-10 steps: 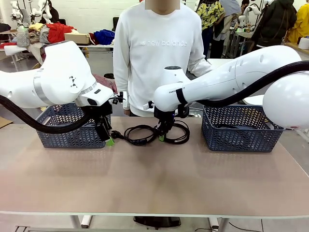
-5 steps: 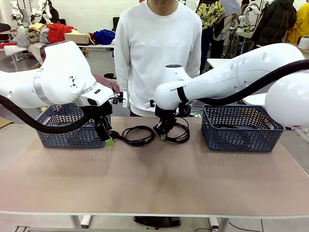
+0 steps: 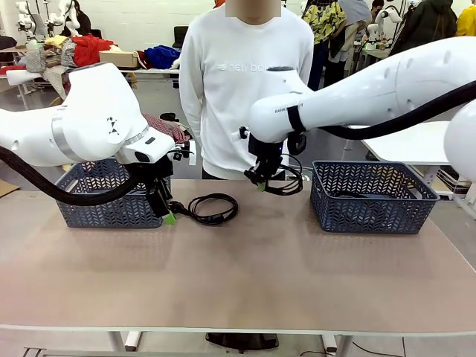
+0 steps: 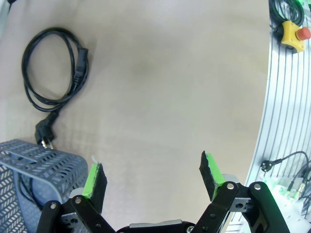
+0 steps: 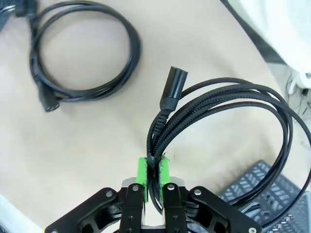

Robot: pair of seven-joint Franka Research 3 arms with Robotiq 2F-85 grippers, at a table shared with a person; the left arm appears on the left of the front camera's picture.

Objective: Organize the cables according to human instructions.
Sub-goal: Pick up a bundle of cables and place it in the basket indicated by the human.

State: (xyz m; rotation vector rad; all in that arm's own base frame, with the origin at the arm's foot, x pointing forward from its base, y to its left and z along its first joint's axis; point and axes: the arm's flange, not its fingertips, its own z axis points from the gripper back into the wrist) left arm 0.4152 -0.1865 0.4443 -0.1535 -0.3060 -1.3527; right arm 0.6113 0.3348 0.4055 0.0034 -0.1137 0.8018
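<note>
Black braided cable (image 3: 288, 181) mid-carry, clamped in right gripper (image 3: 260, 184) above the table's (image 3: 245, 260) far edge.
Next, likely: over the right basket (image 3: 372, 212), then release; left gripper (image 3: 168, 216) jaws apart.

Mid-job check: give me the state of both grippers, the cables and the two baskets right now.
left gripper: open, empty, raised beside the left basket.
right gripper: shut on the braided cable, raised off the table.
braided cable: gripped at its bundle, loops hanging in the air.
loose cable: coiled flat on the table, untouched.
left basket: upright, a thin cord inside.
right basket: upright, a black cord inside.
</note>
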